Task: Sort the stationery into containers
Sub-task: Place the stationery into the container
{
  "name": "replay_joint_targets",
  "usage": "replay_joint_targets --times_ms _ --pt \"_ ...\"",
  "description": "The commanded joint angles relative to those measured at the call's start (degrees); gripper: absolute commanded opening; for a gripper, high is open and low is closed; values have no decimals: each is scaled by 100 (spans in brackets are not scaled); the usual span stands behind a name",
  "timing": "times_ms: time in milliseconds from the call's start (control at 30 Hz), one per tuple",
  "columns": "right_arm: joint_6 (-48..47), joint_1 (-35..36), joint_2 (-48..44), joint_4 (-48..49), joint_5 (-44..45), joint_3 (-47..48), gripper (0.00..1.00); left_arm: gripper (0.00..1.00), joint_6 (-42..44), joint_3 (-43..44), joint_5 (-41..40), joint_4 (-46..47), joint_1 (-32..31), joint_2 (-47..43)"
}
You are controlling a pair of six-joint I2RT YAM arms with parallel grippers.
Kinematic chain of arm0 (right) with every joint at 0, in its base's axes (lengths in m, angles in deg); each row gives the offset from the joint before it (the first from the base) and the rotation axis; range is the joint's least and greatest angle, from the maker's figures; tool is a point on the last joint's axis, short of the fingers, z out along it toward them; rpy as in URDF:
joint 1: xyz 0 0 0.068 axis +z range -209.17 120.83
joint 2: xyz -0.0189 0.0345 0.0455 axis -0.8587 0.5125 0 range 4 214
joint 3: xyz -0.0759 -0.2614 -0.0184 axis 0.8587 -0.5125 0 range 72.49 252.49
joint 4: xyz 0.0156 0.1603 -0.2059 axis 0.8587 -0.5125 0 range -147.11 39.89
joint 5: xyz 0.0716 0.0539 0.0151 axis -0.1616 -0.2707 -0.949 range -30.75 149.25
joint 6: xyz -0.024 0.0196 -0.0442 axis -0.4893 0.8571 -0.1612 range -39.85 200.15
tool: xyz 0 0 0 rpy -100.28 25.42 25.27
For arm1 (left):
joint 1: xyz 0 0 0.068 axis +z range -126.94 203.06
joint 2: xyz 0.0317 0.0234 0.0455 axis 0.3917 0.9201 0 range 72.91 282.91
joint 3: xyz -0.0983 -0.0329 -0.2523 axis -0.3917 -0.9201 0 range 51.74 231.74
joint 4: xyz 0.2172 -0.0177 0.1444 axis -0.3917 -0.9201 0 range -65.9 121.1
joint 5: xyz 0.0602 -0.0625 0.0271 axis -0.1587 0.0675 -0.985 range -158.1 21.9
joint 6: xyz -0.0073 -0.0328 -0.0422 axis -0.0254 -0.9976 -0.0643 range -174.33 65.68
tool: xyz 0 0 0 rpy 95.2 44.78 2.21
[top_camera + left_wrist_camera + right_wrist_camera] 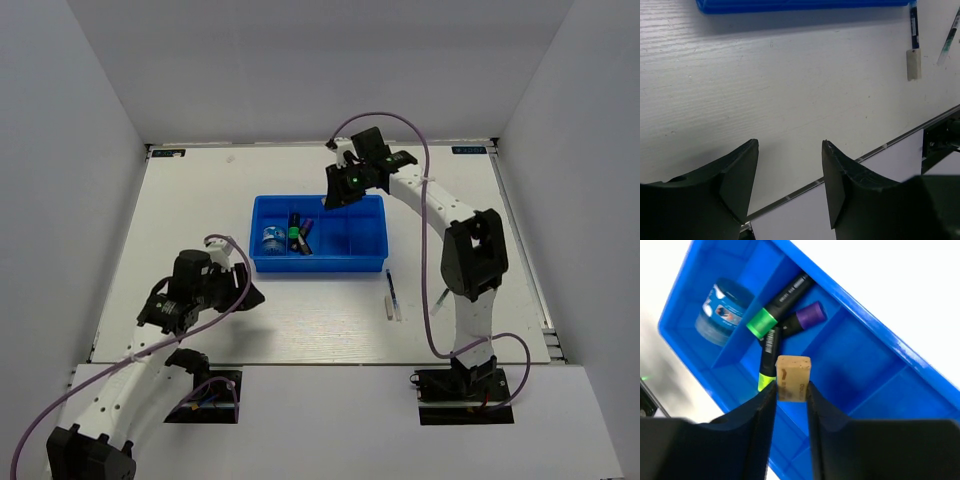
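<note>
Right tool [790,395] clamps beige eraser [793,377] over tray [890,340]; left tool [790,150] part open, empty. Centre over bare compartment [850,357] at highlighters' [780,307] 3 o'clock, lower, then release.

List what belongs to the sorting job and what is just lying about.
Job: tray, bottle, highlighters, eraser, dark pen, white stick, clear pen.
Not the job: purple cable, table, walls.

Faint print marks the beige eraser [793,377], a black highlighter [771,342] and the bottle [722,310] label, none of it legible.
</note>
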Motion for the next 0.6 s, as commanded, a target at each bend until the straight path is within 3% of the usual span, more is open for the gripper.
replay_joint_targets --times_ms 0,100,333,400,433,467,500,567 --pt "23 63 141 -416 327 233 37 64 -70 231 269 187 -71 220" --pt "-73 71 97 -486 415 198 46 64 -97 495 146 249 -369 475" --pt "-241 54 -148 -750 283 145 50 62 -88 1190 -917 513 -1976 1381" --pt "-311 45 -622 -759 431 -47 40 57 -71 1445 -1408 557 -2635 1741" --pt "-633 36 -1259 -576 641 -553 17 42 -88 1550 -1636 731 -2803 2012" --pt "-671 63 -1526 -418 896 -819 2 34 -88 1612 -1734 802 -3127 2128" --pt "-680 -16 -1798 -242 2003 -1109 0 24 -123 1673 -1822 986 -3435 2233" --pt "-794 -16 -2839 652 2661 -2380 0 7 -202 1752 -2157 1276 -3700 2715"
